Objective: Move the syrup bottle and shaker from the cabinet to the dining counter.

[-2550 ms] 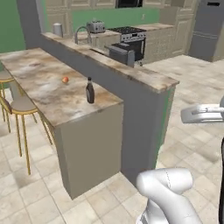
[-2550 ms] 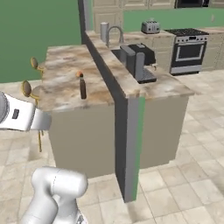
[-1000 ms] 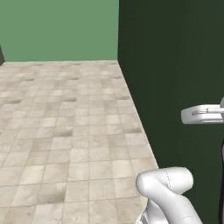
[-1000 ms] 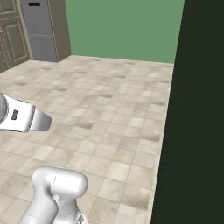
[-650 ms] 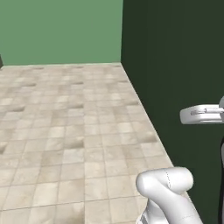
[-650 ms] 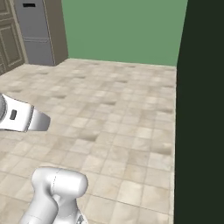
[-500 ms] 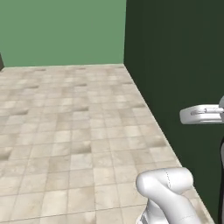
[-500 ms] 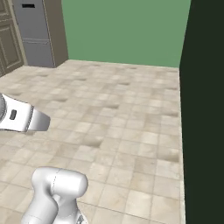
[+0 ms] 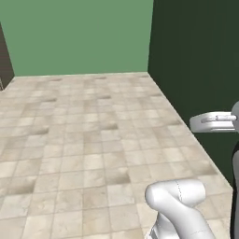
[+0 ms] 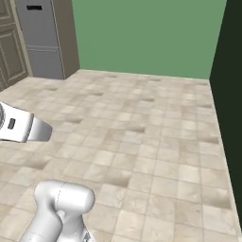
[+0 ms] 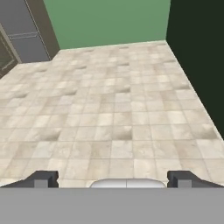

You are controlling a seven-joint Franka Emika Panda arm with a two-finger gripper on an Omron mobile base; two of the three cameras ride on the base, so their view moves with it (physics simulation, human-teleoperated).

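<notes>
The syrup bottle, the shaker, the cabinet and the dining counter are all out of view. In the hand view my gripper (image 11: 113, 179) is open: its two dark fingertips (image 11: 43, 179) stand wide apart at the bottom, with nothing between them and bare tiled floor ahead. A white link of my arm (image 9: 212, 122) juts in at the right of the left base view. The same arm (image 10: 21, 125) shows at the left edge of the right base view.
Beige tiled floor (image 9: 93, 140) runs to a green wall (image 10: 142, 33) at the back. A very dark green wall (image 9: 196, 60) closes the right side. A tall grey unit (image 10: 42, 38) in a brown frame stands at the far left, beside a beige panelled door (image 10: 9, 52).
The whole picture has shifted, so the camera has moved: the counter scene is gone, and the dark wall keeps sliding right while the grey unit slides further in at the left. The jaws stay open.
</notes>
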